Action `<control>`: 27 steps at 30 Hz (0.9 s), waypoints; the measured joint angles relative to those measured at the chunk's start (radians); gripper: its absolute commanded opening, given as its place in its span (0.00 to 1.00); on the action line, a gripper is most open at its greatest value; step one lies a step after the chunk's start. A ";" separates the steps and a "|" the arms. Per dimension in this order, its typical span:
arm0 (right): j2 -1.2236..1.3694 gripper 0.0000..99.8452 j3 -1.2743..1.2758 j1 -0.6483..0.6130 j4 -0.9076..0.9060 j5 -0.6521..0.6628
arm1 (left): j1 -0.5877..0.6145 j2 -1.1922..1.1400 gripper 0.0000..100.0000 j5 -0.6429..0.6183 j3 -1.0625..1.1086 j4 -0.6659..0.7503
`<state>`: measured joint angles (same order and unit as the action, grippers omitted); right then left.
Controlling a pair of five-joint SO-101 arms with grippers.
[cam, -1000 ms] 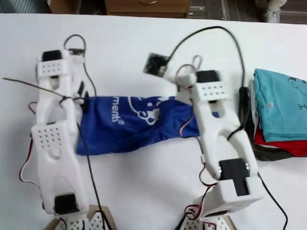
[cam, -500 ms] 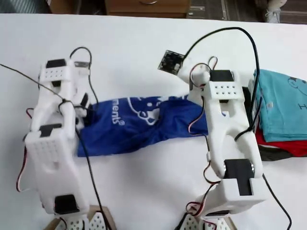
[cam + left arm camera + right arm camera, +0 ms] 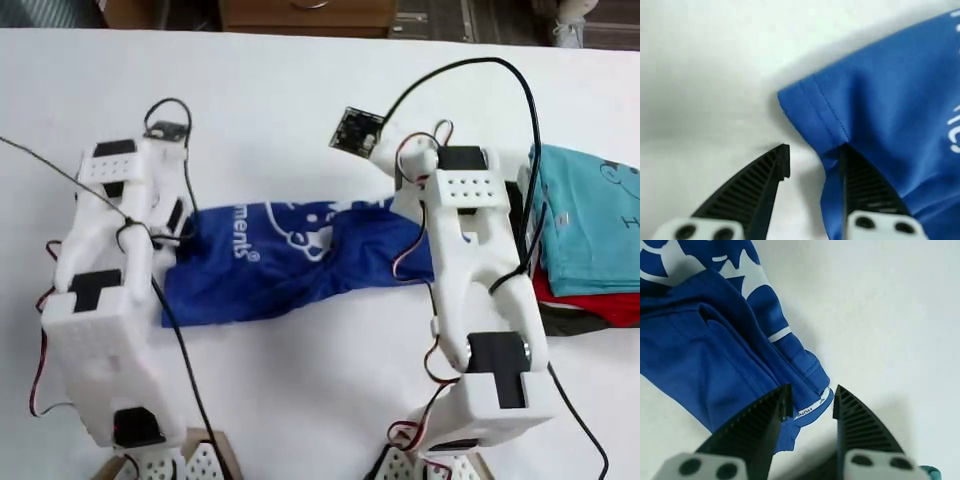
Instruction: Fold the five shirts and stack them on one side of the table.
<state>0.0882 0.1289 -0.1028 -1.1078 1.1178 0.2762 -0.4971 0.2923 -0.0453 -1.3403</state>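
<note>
As viewed from above, found left arm and right arm rooted side by side at the near edge of the white surface. Found red and black cables trailing along both arms.

Located blue shirt just beyond, lying as a long rumpled band across the middle of the surface, white print facing up, one end at each arm.

Checked left claw at the shirt's left end: released, jaws well apart. Noted one finger touching the fabric at a pucker in the stitched hem, and the other finger over bare surface just beside the hem corner.

Checked right claw at the shirt's right end: likewise released, jaws parted by a narrow gap. Noted fingertips straddling the hem edge and a small white label.

Recorded a folded stack at the right side of the surface, just beside right arm: teal shirt on top, red shirt under it, black cloth at the bottom.

Logged wooden furniture past the far edge.
</note>
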 measured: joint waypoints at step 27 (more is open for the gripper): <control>-0.078 0.14 0.000 0.005 -0.041 0.000 | -0.008 -0.078 0.23 0.009 -0.307 -0.103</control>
<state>0.0100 0.1289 -0.0982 -1.1492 1.1178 0.2685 -0.5754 0.3015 -0.3521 -1.4431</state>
